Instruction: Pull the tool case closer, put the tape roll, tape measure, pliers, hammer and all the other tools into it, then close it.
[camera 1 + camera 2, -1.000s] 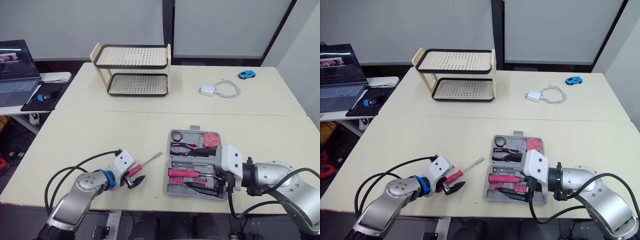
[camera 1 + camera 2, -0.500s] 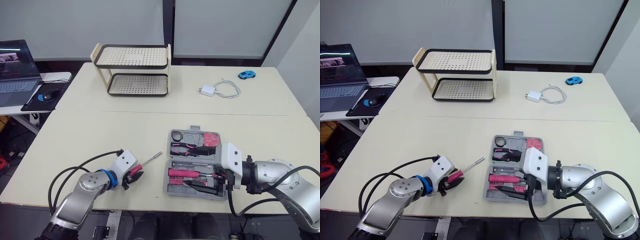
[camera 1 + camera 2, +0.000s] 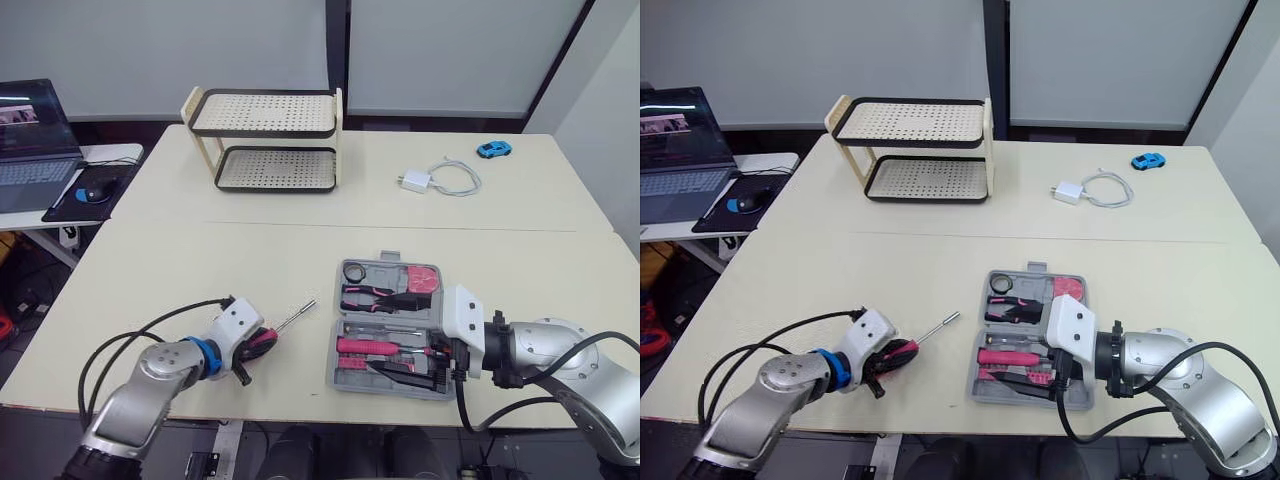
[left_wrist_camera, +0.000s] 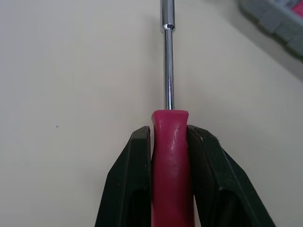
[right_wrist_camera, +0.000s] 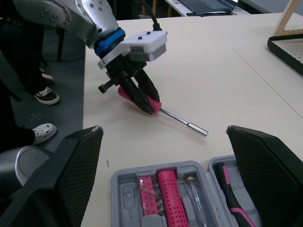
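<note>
A pink-handled screwdriver point(image 3: 283, 324) lies on the table left of the open grey tool case point(image 3: 336, 362). My left gripper point(image 3: 256, 341) is shut on its handle point(image 4: 170, 161), one black finger point(image 4: 135, 175) on each side, with the steel shaft point(image 4: 168, 71) sticking out ahead toward the case. The case holds pliers point(image 3: 376, 296), a pink-handled tool point(image 3: 366, 346) and a tape roll point(image 3: 352, 271). My right gripper point(image 3: 446, 364) stands open at the case's right front side, with nothing between its fingers point(image 5: 71, 175). The right wrist view shows the left gripper point(image 5: 140, 96) on the screwdriver point(image 5: 182, 122).
A two-tier perforated rack point(image 3: 265, 140) stands at the back left. A white charger with its cable point(image 3: 437, 180) and a blue toy car point(image 3: 491, 149) lie at the back right. A laptop point(image 3: 30, 135) and a mouse point(image 3: 95, 193) sit on a side desk.
My left gripper has shut on the screwdriver's pink handle, and the screwdriver has shifted slightly left with it. The right arm has stayed still.
</note>
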